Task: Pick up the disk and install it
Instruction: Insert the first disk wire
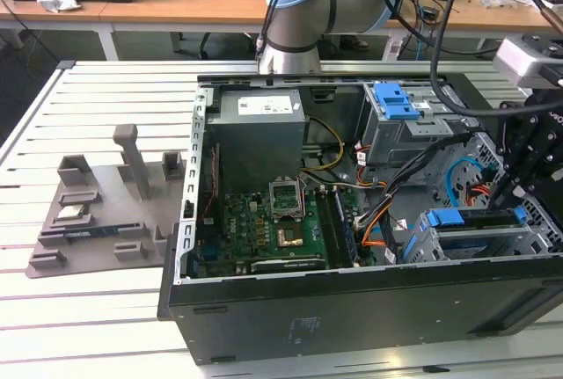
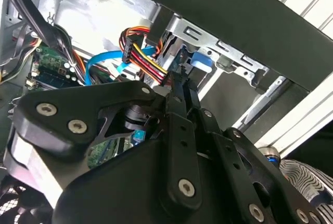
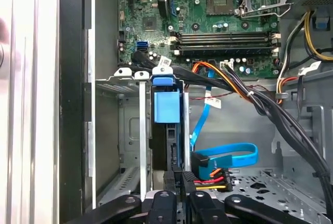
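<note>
We see the open tower case (image 1: 352, 309), black sheet metal, lying on its side on the white slatted worktop (image 1: 106, 309). The green motherboard (image 1: 264, 229) is exposed, with a grey metal power supply box (image 1: 259, 137) behind it. The disk (image 3: 167, 125) sits edge-on in the silver stamped-metal drive cage (image 3: 130, 130), its blue plastic frame and square blue tab facing out between the cage's vertical rails. In the exterior view the same blue frame (image 1: 475, 218) shows on top of the cage, at the exterior view's right. The hand (image 3: 177, 195), matte black with bolted link plates, is right at the disk's near edge; in the first wrist view its two narrow fingers (image 3: 167, 182) stand close together on either side of that edge, seemingly pinching it, though the contact itself is hard to make out. The second wrist view shows the linkage (image 2: 179, 130) drawn in tight toward the cage. Flat blue data cable (image 3: 229, 156) and a red-yellow-black power lead (image 3: 210, 180) run just beside the disk. A grey moulded fixture tray (image 1: 106, 212) lies on the worktop, well apart from the case.
</note>
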Action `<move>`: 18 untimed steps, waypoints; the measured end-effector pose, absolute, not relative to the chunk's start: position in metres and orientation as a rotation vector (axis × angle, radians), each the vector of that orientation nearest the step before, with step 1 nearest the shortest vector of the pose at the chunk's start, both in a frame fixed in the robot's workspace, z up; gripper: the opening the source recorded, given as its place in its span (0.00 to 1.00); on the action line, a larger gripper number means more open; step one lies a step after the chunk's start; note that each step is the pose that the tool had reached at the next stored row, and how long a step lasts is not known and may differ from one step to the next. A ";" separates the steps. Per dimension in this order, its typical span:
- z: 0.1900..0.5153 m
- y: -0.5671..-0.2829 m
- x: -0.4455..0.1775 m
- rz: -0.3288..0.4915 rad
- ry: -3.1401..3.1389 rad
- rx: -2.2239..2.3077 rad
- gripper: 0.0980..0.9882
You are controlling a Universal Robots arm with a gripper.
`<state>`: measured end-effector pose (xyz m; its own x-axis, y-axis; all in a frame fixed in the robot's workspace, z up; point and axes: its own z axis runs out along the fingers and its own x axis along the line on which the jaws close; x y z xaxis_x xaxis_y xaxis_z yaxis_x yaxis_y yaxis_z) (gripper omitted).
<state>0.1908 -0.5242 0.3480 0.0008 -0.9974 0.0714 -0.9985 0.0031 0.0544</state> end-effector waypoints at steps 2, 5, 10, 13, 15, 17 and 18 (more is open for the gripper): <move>0.347 -0.526 0.190 0.018 -2.160 2.157 0.07; 0.346 -0.526 0.190 0.016 -2.161 2.159 0.07; 0.342 -0.526 0.190 0.009 -2.164 2.162 0.07; 0.342 -0.526 0.188 0.002 -2.167 2.165 0.07; 0.341 -0.526 0.188 0.001 -2.167 2.166 0.07; 0.341 -0.527 0.188 0.001 -2.167 2.166 0.07; 0.341 -0.528 0.188 0.001 -2.167 2.166 0.07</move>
